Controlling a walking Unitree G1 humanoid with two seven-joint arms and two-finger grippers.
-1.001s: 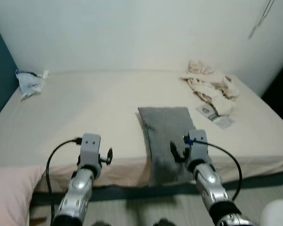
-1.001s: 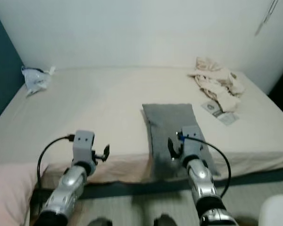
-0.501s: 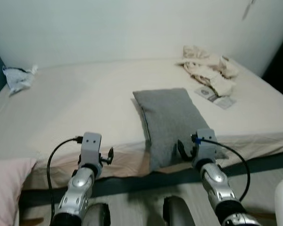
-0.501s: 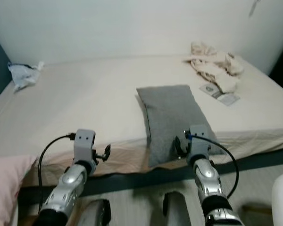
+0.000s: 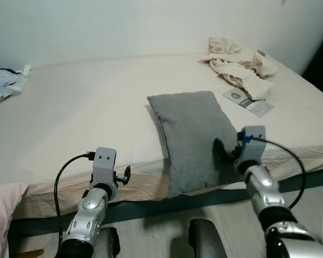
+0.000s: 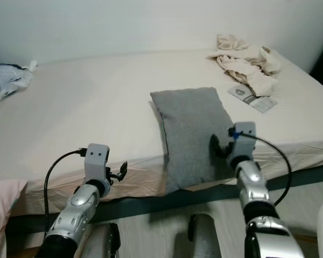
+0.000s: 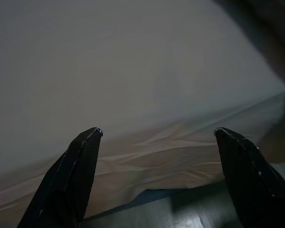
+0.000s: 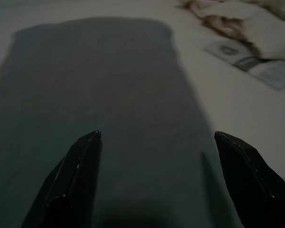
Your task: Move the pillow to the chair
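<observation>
The grey pillow [image 5: 192,138] lies on the bed [image 5: 86,123] with its long axis running away from the robot, its near end drooping over the mattress edge. The right claw [image 8: 154,142] sits at that near end, toward the pillow's right side, pointing straight along its length — its two fingers [image 8: 76,175] are spread wide, with the grey fabric spanning the gap between them but not yet pinched. This arm is clearly the nearer one; reaching forward and closing should catch the near end.

The left claw [image 7: 156,137] hovers off to the left, well apart from the pillow, fingers also spread, facing only bare, wrinkled sheet at the bed's edge.

Beyond the right claw and further to its right lie a booklet [image 5: 247,102] and a heap of cream clothes [image 5: 239,67] — near the pillow's far corner, but apart from it. A crumpled bag [image 5: 4,83] sits far to the left. Nothing stands between the right claw and the pillow. A pink cushion [image 5: 0,209] shows beside the left arm.
</observation>
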